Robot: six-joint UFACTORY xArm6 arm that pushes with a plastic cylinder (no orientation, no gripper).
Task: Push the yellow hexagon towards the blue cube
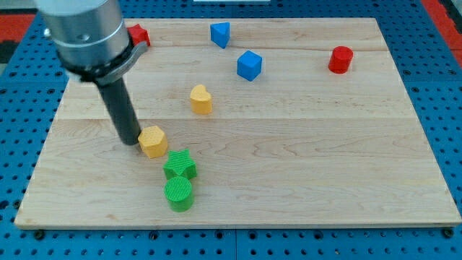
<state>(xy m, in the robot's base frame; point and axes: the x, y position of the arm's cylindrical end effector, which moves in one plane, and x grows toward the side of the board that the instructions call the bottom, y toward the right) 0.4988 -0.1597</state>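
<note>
A wooden board lies on a blue pegboard that frames it on all sides.

At the view's far left my arm comes down from the top corner: a grey metal cylinder with a dark rod below it. My tip rests on the board and touches the hex, or is only a hair off it, at the hex's 9 o'clock. There is no pincer here, just the bare rod, so nothing is open, closed or gripped; the tip only presses sideways.

A red block sits at the board's top edge, partly hidden behind the cylinder, so its shape is unclear.

The yellow hex is a squat, six-sided block with a flat top, orange-yellow, lying flat at the left of the board's middle band.

Just beside the hex at its 5 o'clock stands a green star, and touching that at its 6 o'clock is a green cylinder, near the board's bottom edge.

A second yellow block, rounded and roughly heart-shaped, sits at the hex's 1 o'clock, between the hex and the cube.

Further right, a blue block with slanted faces sits near the top edge. The blue cube lies at its 5 o'clock, well apart from the hex, at the hex's 1 to 2 o'clock.

A red cylinder stands alone toward the upper right.
</note>
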